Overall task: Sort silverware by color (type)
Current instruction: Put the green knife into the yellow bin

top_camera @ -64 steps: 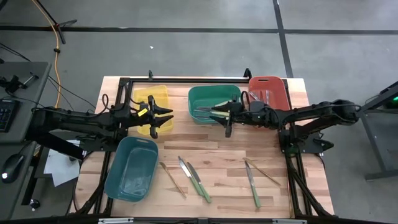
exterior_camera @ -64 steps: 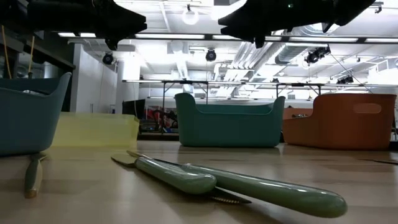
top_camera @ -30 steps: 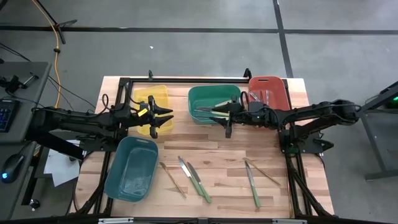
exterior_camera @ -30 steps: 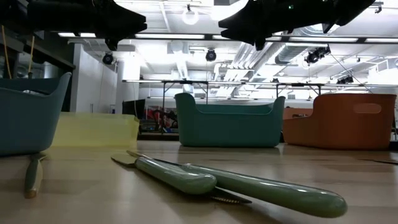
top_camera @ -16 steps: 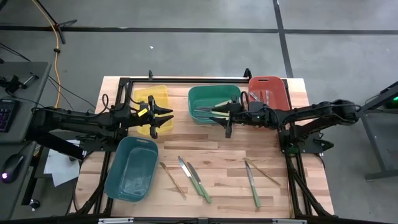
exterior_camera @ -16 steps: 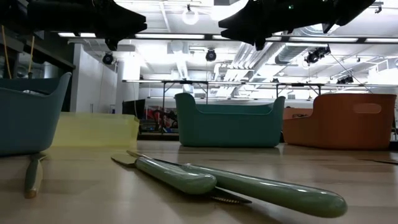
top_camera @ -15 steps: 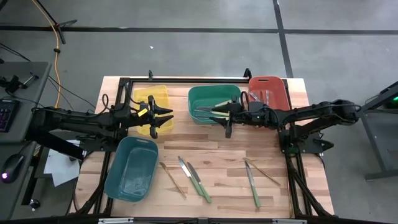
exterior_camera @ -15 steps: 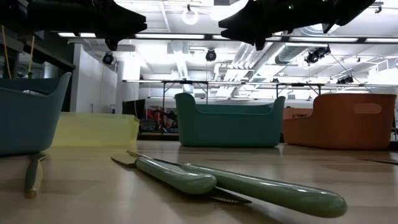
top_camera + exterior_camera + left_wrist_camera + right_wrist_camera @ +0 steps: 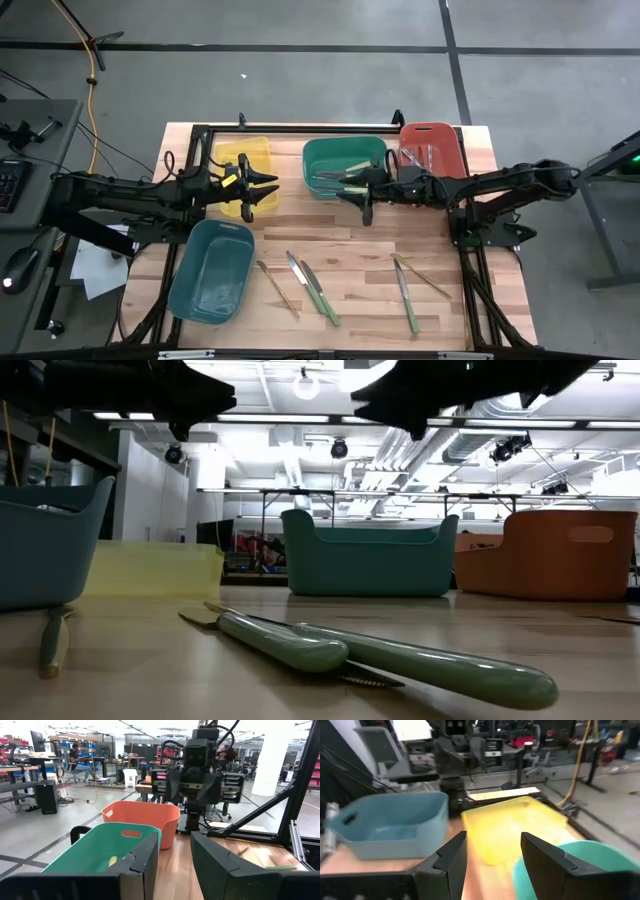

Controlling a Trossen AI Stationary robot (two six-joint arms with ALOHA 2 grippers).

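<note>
**Both arms level over the bins, cutlery loose on the near table**

We see the silverware split up. On the near half of the table (image 9: 470,300) lie two green-handled pieces (image 9: 312,283) side by side, a wooden-handled piece (image 9: 277,288) just beside them toward the teal bin, another green-handled piece (image 9: 406,294) and a second wooden piece (image 9: 428,276) crossing near it. More pieces sit in the green bin (image 9: 322,152) and in the red bin (image 9: 447,140). In the low view the two green handles (image 9: 400,655) lie flat on the wood, close to the camera.

We see the left gripper (image 9: 272,186) held level at the edge of the yellow bin (image 9: 245,150), fingers (image 9: 145,865) spread apart with nothing between them. The teal bin (image 9: 210,270) sits nearer, below that arm.

We see the right gripper (image 9: 352,192) stretched out level over the near rim of the green bin, fingers (image 9: 452,857) spread apart, nothing pinched.

Against half a second back, we find the right gripper's tip shifted slightly toward the near side of the green bin. The left arm and all table cutlery match the earlier frames.
</note>
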